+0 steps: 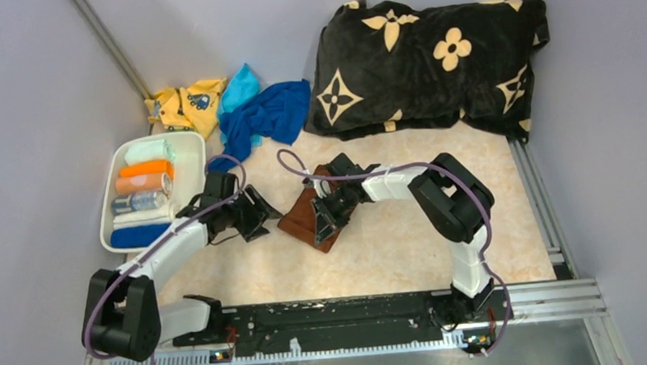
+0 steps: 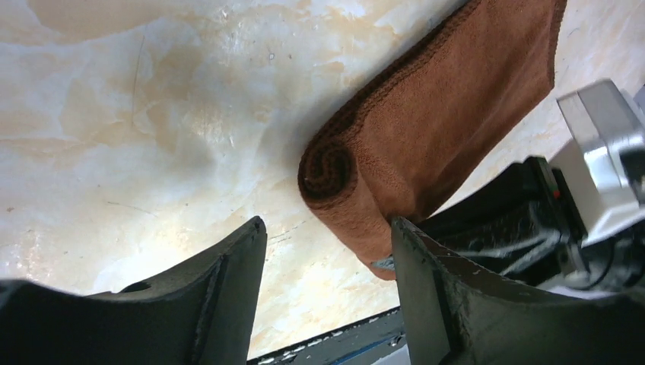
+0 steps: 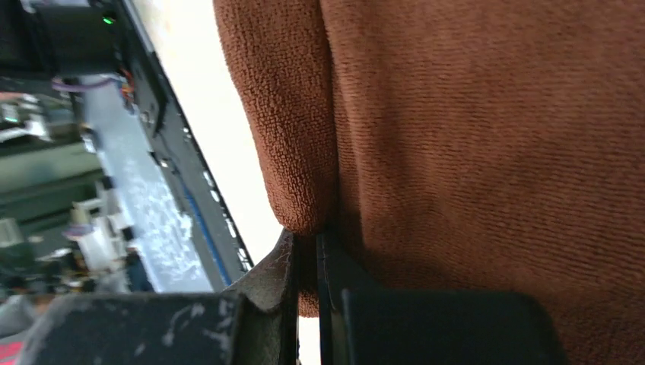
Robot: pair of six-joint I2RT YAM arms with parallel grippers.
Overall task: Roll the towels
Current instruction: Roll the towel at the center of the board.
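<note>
Starting at the left: white bin (image 1: 188,149) by the wall, packed with rolled cloths. Behind it, yellow cloth (image 1: 181,106), then light cyan towel (image 1: 241,88) and dark blue towel (image 1: 275,112), heaped loose and touching each other. Next, left gripper (image 1: 259,212) low over the table (image 1: 395,247), fingers (image 2: 228,289) spread wide, gripping nothing. Rolled end of the brown towel (image 2: 456,114) just ahead of the gap, possibly brushing the right-hand finger — hard to tell from the wrist view. Lies mid-table between the two grippers, partly rolled, spiral showing at one end. On its right side, right gripper (image 1: 325,221) — pinched tight on a fold of the brown towel's edge. Far right at the back: black cushion (image 1: 433,60) with beige flowers.
</note>
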